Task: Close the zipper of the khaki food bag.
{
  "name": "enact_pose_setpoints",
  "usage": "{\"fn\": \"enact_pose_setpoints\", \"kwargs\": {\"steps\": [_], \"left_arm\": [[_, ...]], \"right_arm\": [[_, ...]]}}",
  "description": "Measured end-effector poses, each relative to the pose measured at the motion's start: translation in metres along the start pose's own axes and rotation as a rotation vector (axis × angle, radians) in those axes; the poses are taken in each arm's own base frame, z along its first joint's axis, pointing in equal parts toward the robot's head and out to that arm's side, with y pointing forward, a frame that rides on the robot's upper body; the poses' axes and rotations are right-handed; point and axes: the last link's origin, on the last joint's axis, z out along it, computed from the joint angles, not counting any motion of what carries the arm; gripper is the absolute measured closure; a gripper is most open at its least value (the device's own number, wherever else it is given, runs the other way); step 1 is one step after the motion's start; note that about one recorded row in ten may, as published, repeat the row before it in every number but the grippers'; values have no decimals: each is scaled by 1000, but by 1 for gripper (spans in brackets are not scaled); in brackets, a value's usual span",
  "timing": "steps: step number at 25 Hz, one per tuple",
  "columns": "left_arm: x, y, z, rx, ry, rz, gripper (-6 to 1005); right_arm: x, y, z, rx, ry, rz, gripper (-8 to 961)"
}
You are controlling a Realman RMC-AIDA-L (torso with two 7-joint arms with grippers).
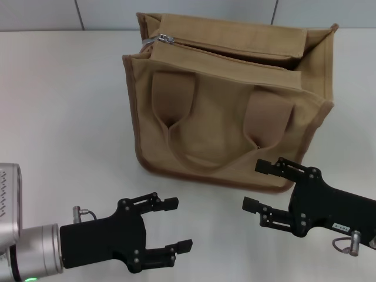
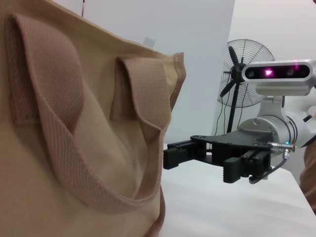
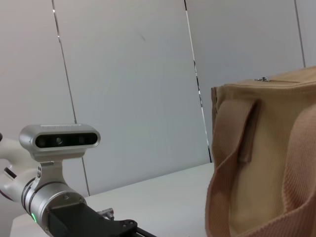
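White table [image 1: 59,106], bag [image 1: 229,117] standing at centre-far. Zipper [image 1: 235,54] open, pull [image 1: 165,40] parked at far-left end. My left gripper [image 1: 167,226] and right gripper [image 1: 258,188] hover near, fingers spread, touching nothing. Nothing done yet.

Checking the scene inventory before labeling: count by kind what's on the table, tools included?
Khaki food bag: 1
Zipper with silver pull tab: 1
Loop handles seen, front side: 1
Robot tools, both open, in front of the bag: 2, left tool, right tool
Total: 5
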Motion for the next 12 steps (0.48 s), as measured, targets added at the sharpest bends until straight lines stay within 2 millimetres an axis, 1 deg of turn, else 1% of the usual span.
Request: {"fn": "enact_pose_setpoints", "kwargs": {"steps": [9,12], "left_arm": [[1,-2,-1,14,8,-1,223],[1,-4,-7,54,26,-12,224]], "right_arm": [[0,0,0,0,0,-2,173],[0,0,1,-2,-2,-1,173]]}}
